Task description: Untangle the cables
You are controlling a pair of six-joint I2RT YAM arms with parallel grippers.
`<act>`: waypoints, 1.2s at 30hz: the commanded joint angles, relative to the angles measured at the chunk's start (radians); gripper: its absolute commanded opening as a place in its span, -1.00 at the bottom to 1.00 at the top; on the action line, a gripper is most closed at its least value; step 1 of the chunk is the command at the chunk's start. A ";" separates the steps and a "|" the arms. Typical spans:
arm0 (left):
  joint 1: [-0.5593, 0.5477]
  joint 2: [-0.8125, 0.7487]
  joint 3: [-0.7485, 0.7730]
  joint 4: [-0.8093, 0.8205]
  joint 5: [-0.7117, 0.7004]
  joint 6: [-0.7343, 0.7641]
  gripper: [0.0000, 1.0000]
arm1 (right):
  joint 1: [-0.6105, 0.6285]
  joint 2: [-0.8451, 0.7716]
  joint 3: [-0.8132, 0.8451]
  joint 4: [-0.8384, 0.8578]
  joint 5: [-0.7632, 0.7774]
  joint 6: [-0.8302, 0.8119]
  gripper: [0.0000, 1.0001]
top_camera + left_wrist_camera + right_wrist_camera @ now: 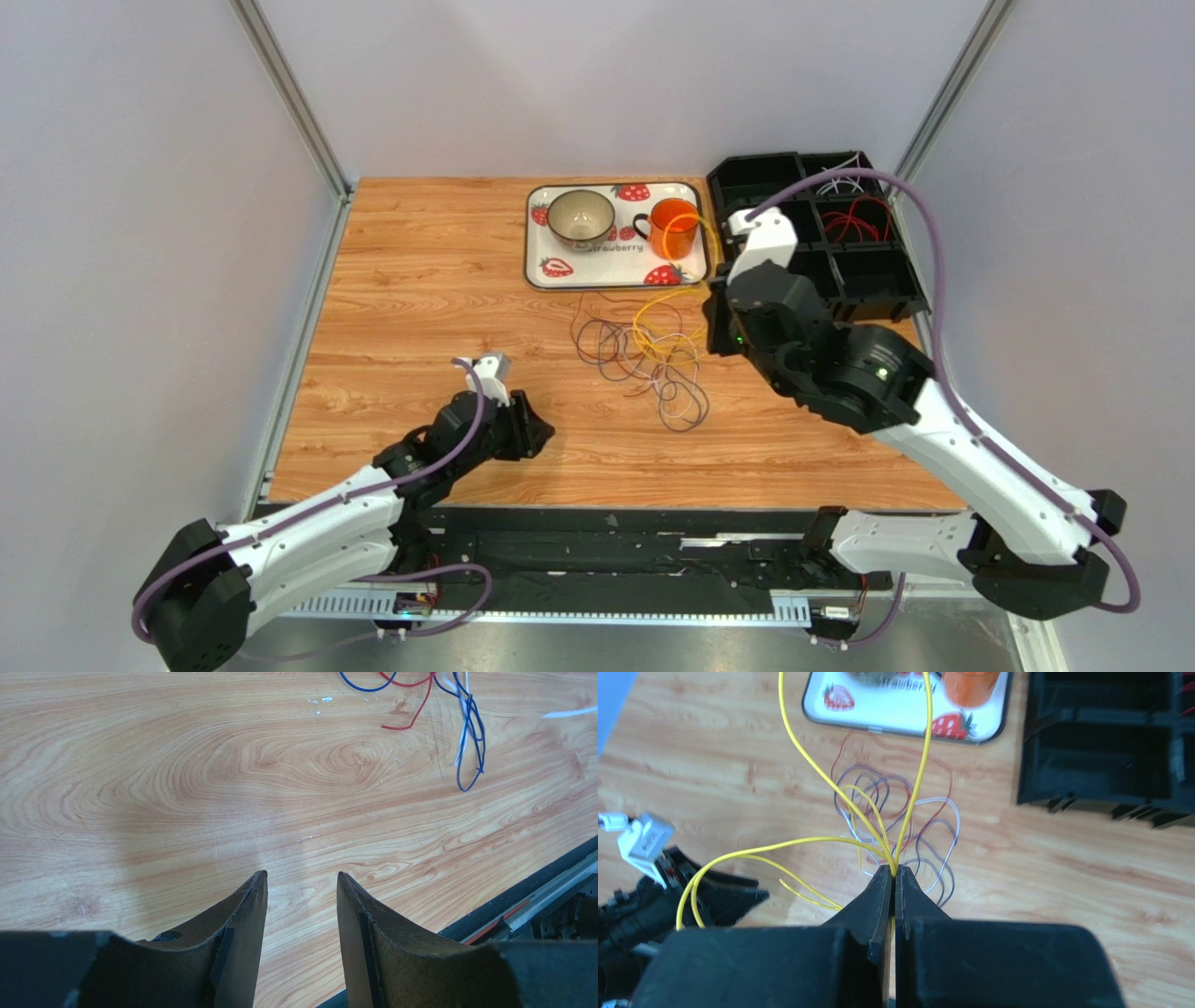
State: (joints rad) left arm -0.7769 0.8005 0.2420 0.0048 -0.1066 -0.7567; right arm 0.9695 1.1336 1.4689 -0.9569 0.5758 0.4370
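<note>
Top external view: the cable tangle lies on the table at centre frame, just below the strawberry tray. The right gripper stands at the tangle's right edge. The left gripper sits to the lower left, well apart from the wires, so the right arm is plainly the nearer.

Left wrist view: the left fingers are spread with nothing but bare wood between them. A few red, blue and white wire ends show only at the upper right of the frame, far ahead of the tips.

Right wrist view: the right fingers are pressed together on the yellow cable. Its strands fan from the pinch toward the top edge and off to the lower left. The darker loops of the tangle lie on the table directly ahead of the tips.

Judgement: the yellow cable's run crosses over the heap, so drawing it free calls for a pull away from those loops, not along them.
</note>
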 commanded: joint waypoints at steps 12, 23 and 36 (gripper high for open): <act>0.002 0.028 0.013 0.163 0.082 0.040 0.01 | -0.014 -0.313 -0.426 0.558 0.110 -0.213 -1.00; 0.002 0.654 0.344 0.665 0.368 0.123 -0.02 | -0.014 -0.411 -0.449 0.469 0.096 -0.196 -1.00; 0.002 0.842 0.626 0.715 0.539 0.211 -0.03 | -0.014 -0.500 -0.464 0.392 -0.007 -0.173 -1.00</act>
State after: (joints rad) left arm -0.7761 1.6287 0.8146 0.6525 0.3649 -0.6025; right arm 0.9585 0.6392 0.9882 -0.5388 0.5961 0.2569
